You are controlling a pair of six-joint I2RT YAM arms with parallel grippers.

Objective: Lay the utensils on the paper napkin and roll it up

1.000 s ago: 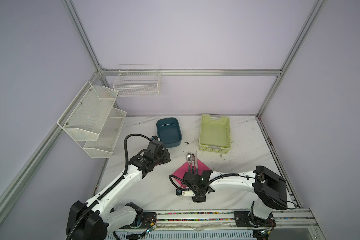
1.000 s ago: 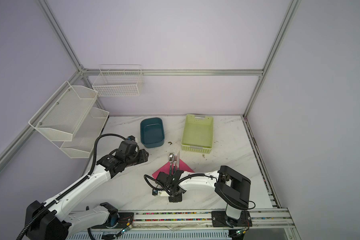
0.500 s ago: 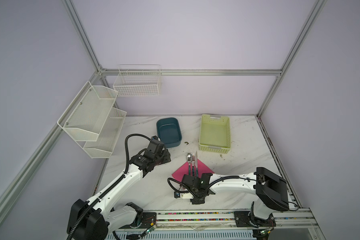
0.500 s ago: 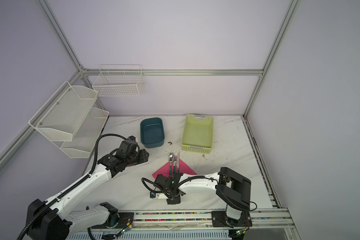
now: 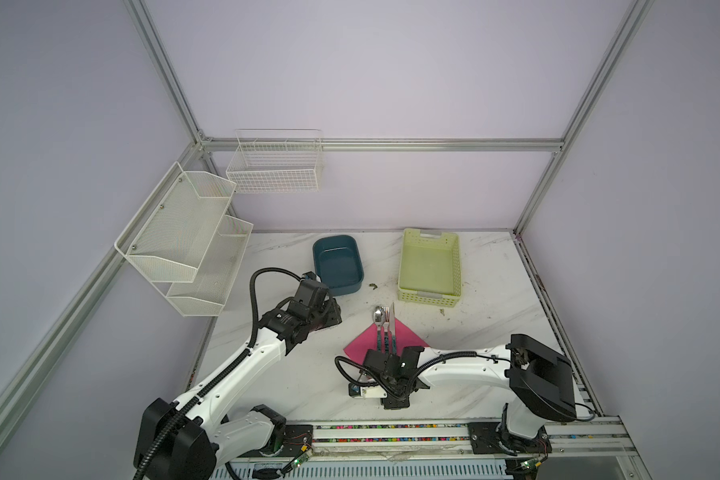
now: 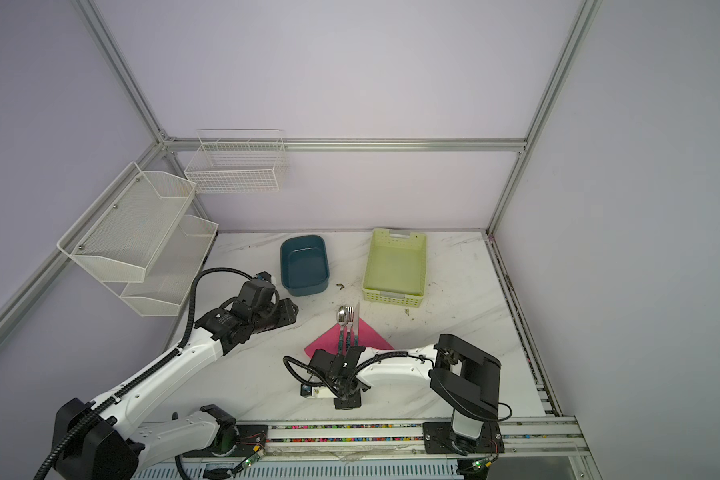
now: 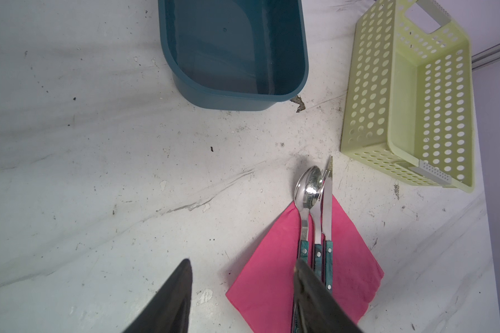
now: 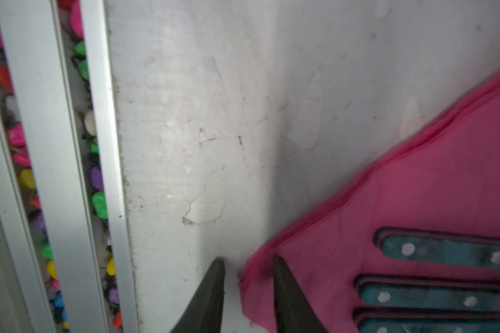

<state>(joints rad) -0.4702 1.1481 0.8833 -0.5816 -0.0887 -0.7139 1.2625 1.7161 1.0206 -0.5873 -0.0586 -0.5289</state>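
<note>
The pink paper napkin lies flat as a diamond on the marble table. The utensils lie side by side on it, their silver heads past its far corner: spoon, fork and knife. Their teal handles reach toward the near corner. My right gripper sits low at that near corner. It is open by a narrow gap, one finger over the napkin's tip and the other over bare table. My left gripper hovers left of the napkin, open and empty.
A teal tub and a pale green basket stand behind the napkin. White mesh shelves hang on the left wall and a wire basket on the back wall. The front rail with coloured beads runs close to my right gripper.
My right gripper has shifted slightly at the napkin's near corner, its jaws a touch narrower. The left arm, the napkin and the utensils have stayed put.
</note>
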